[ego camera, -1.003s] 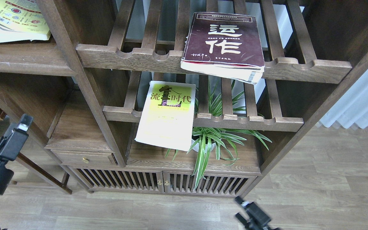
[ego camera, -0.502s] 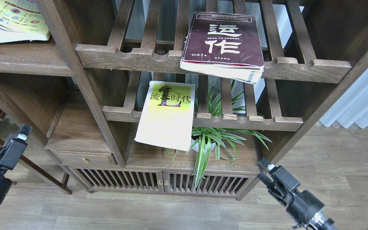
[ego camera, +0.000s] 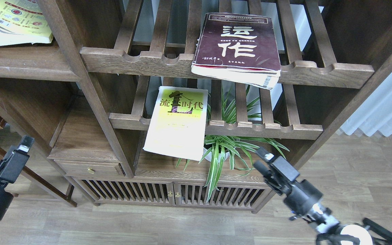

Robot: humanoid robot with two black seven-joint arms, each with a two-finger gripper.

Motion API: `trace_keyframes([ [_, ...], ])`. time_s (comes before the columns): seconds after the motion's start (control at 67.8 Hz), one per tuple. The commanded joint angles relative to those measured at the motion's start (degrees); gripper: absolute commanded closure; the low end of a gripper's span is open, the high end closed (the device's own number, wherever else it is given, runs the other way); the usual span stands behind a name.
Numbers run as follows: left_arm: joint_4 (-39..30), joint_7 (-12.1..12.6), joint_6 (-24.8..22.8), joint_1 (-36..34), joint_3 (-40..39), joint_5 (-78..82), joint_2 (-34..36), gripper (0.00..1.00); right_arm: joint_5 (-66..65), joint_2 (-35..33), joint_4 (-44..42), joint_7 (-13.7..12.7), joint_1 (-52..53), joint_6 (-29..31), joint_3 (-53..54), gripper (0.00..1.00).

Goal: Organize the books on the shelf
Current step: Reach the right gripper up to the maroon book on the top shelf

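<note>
A thick maroon book (ego camera: 237, 47) with big white characters lies on the upper slatted rack and overhangs its front rail. A thin yellow-green-and-white book (ego camera: 178, 124) lies on the lower slatted rack, its lower half hanging past the rail. A smaller book (ego camera: 15, 20) lies yellow back up on the solid plank shelf (ego camera: 26, 66) at the top left. My left gripper (ego camera: 25, 143) is low at the left, empty, seen side-on and dark. My right gripper (ego camera: 263, 161) is below the lower rack beside the plant, fingers slightly apart and empty.
A potted spider plant (ego camera: 226, 149) stands on the cabinet top (ego camera: 168, 170) under the lower rack, just left of my right gripper. A small drawer (ego camera: 88, 168) and slatted doors (ego camera: 172, 195) sit below. Wooden floor lies in front, and a white curtain (ego camera: 386, 109) hangs at the right.
My right arm has risen from the bottom edge and moved up and left to the plant. My left gripper has dropped a little. The books have not moved.
</note>
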Motion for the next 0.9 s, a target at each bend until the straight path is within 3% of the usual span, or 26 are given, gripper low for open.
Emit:
trace_keyframes([
  [0.0,1.1,0.0,0.0,-0.1,0.0,0.0,-0.1,0.01,-0.4,2.8,1.6,0.1,0.0,0.0,0.6,0.01],
  [0.162,1.2,0.1,0.0,-0.2,0.0,0.0,0.0,0.01,-0.4,4.0,6.6,0.1,0.3,0.0,2.3,0.02],
  [0.384,1.3,0.1,0.0,-0.3,0.0,0.0,0.0,0.01,-0.4,4.9,8.6,2.8,2.5,0.0,4.9,0.02],
  [0.885,2.4,0.1,0.0,-0.3,0.1,0.0,0.0,0.01,-3.5,7.2,10.6,2.9,8.5,-1.4,5.2,0.02],
])
